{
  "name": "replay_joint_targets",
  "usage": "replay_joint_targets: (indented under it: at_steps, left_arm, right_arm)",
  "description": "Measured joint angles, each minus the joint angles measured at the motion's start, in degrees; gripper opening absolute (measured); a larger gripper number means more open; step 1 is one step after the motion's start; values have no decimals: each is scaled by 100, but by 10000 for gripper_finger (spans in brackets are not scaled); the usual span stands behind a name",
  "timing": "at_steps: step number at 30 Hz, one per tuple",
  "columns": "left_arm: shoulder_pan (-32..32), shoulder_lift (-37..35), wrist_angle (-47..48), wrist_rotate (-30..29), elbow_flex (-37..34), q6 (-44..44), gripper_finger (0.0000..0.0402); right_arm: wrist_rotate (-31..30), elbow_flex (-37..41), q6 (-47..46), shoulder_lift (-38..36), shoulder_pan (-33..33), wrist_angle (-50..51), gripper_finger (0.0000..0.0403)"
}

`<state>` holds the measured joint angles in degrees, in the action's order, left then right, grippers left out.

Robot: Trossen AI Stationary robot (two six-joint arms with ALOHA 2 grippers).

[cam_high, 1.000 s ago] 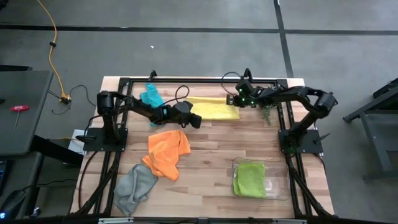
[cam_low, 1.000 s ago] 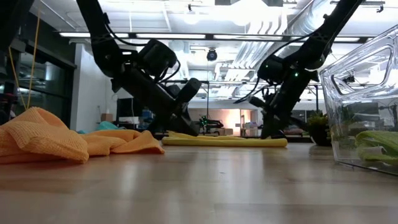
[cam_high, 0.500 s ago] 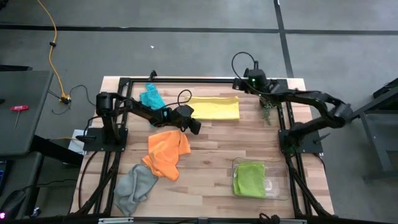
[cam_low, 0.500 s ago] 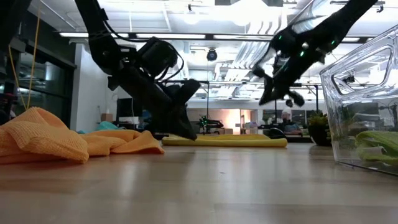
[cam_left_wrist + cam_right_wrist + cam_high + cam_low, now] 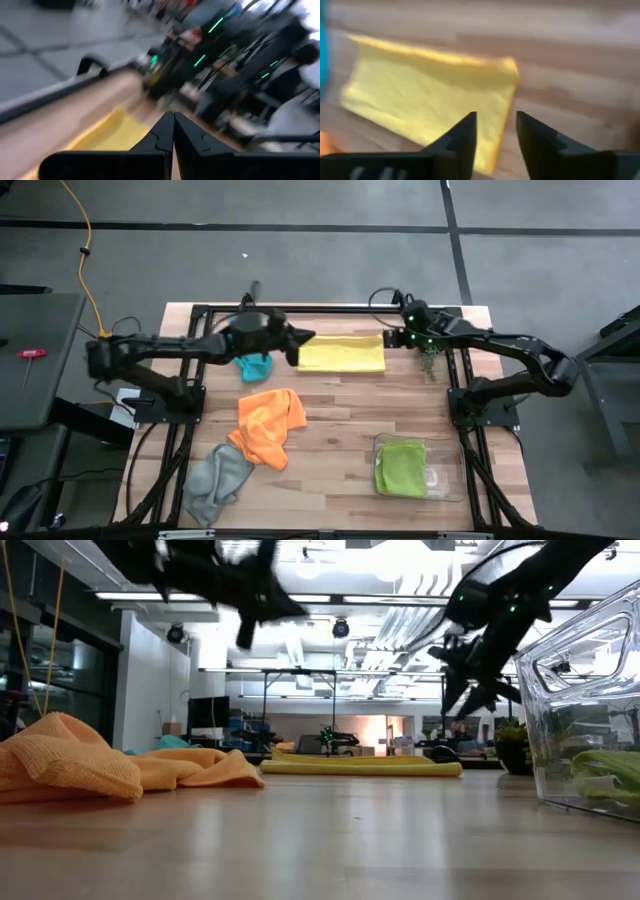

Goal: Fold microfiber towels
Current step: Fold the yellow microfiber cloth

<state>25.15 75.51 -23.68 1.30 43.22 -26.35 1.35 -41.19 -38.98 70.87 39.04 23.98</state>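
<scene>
Pale wooden planks make up the tabletop [image 5: 340, 415], boxed in by a black frame on a grey shop floor.

Nearest the front edge, a crumpled grey microfiber towel [image 5: 215, 480] lies in a loose heap. It has not been folded yet. Well to its right stands a clear plastic rectangular tray [image 5: 452, 480] holding a lime green microfiber towel [image 5: 400, 468], folded flat; I judge the tray to be where finished cloths go. Just beyond the grey heap, a rumpled orange microfiber towel [image 5: 267, 423] sprawls in the middle of the table, also unfolded.

Farther back, a yellow microfiber towel [image 5: 342, 354] lies as a flat, neat rectangle near the rear rail, between the two grippers. It looks folded and set down, and neither arm touches it. A bunched teal microfiber towel [image 5: 254, 363] sits to its left, partly under the left arm. A small green potted plant [image 5: 428, 360] stands off the yellow towel's right end.

Left gripper [image 5: 296, 340] is raised well clear of the table, its arm stretched across from the left, with its dark fingers [image 5: 165, 132] pressed together on nothing. Right gripper [image 5: 400, 338] hangs just off the yellow towel's far right corner, its arm reaching in from the right; its fingers [image 5: 465, 135] are parted and empty above the cloth.
</scene>
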Motion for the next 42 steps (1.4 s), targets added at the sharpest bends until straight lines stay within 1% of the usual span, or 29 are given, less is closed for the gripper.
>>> replay_joint_targets:
  at_steps: [3,5,11,15,20,25,32,35,37,40,42]
  left_arm:
    - [-207,-606,-2,-24,0,29,0]
    - [-388,-893,16,-27,0,123,0]
    - [-960,-1345,123,-92,0,199,0]
    - [-1300,-1373,318,-453,0,212,0]
    - [-1515,-1323,620,-784,0,203,0]
    - [-1585,-1328,748,-996,0,146,0]
    - [-1583,-1327,823,-1233,0,110,0]
    - [-1581,-1327,958,-1268,0,107,0]
    - [-1581,-1327,1022,-1270,0,107,0]
    - [-1581,-1327,1117,-1268,0,109,0]
    - [-1581,-1327,1134,-1268,0,109,0]
  right_arm:
    - [2,0,-224,398,-137,-53,165]
    - [41,0,-454,721,-236,-201,178]
    - [-254,0,-956,1533,-322,-283,185]
    - [-153,0,-1058,1828,-443,-547,186]
    - [-347,-13,-1337,1995,-753,-710,186]
    - [-763,-22,-1622,2100,-1091,-687,186]
    - [-901,-22,-2264,2118,-1628,-788,185]
    - [-1028,-20,-2387,2123,-1800,-706,173]
    - [-1098,-17,-2387,2123,-1874,-628,153]
    - [-1235,-17,-2378,2127,-1946,-410,104]
    - [-1326,-17,-2378,2126,-1975,-269,57]
